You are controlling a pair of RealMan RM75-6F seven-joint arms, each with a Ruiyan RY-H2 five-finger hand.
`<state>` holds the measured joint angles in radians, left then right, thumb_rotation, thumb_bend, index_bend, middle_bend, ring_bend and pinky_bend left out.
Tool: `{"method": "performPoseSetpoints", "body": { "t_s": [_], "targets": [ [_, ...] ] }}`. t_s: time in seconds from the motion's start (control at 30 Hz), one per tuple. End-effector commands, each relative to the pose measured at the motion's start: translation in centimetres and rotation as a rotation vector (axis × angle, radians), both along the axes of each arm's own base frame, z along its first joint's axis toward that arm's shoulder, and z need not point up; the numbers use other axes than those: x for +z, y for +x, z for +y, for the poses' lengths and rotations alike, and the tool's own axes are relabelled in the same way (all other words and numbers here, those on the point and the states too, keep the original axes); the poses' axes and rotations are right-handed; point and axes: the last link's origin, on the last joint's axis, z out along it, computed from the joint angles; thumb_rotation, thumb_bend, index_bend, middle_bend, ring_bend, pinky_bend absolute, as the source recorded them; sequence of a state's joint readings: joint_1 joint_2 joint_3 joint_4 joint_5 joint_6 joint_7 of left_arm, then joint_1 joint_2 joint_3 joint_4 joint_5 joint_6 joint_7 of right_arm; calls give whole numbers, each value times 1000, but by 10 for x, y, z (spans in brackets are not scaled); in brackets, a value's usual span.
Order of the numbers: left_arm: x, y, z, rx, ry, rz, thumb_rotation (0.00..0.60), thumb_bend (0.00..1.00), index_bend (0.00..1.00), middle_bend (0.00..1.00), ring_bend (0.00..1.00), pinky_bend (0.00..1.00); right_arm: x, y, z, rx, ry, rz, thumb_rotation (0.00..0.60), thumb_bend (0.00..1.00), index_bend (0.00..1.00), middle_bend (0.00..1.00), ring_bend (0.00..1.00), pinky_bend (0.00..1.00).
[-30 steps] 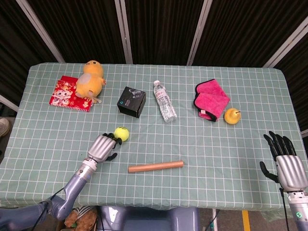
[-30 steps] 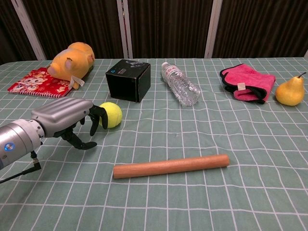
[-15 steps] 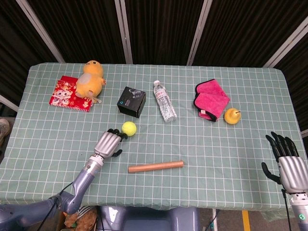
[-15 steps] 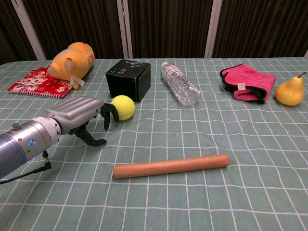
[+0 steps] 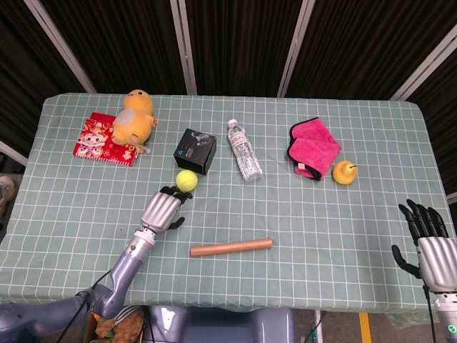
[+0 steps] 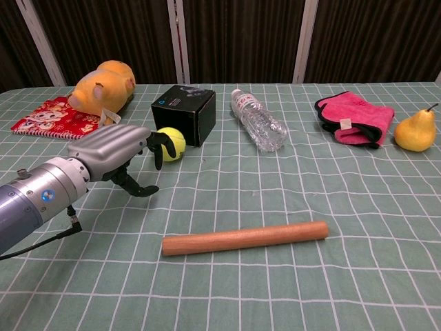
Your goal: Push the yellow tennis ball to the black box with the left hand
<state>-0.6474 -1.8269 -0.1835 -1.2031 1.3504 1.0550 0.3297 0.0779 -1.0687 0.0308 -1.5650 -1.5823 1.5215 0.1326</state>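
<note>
The yellow tennis ball (image 5: pixel 186 179) (image 6: pixel 171 144) lies just in front of the black box (image 5: pixel 196 151) (image 6: pixel 183 114), close to its near face; whether they touch I cannot tell. My left hand (image 5: pixel 163 211) (image 6: pixel 116 155) is directly behind the ball on the near side, its dark fingertips curled down against or next to the ball, holding nothing. My right hand (image 5: pixel 428 239) hovers at the table's near right corner, fingers spread, empty. It does not show in the chest view.
A wooden rolling pin (image 5: pixel 230 247) (image 6: pixel 244 238) lies near the front middle. A water bottle (image 5: pixel 244 150) (image 6: pixel 260 128) lies right of the box. A pink cloth (image 5: pixel 312 148) and a pear (image 5: pixel 344 172) are far right. A plush duck (image 5: pixel 133 118) sits on a red booklet (image 5: pixel 103 139) at back left.
My left hand has advanced away from me, rolling the tennis ball from open cloth up to the front of the black box. My right hand has drifted slightly.
</note>
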Motion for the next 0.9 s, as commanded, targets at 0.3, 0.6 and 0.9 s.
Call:
{"method": "performPoseSetpoints", "body": {
  "t_s": [0.3,0.6,0.9],
  "targets": [
    [0,-4,6,30,-12,51,600,242,290,420,235,301,7,1,2,14,-34,-5,600,435,0,0,0,0],
    [-1,-6,24,64,1,83,600,241,288,416,235,291,7,-1,9,20,-42,0,600,435,0,0,0,0],
    [-6,2,40,60,13,101,600,241,287,404,235,251,5,-3,9,19,-40,2,600,436,0,0,0,0]
  ]
}}
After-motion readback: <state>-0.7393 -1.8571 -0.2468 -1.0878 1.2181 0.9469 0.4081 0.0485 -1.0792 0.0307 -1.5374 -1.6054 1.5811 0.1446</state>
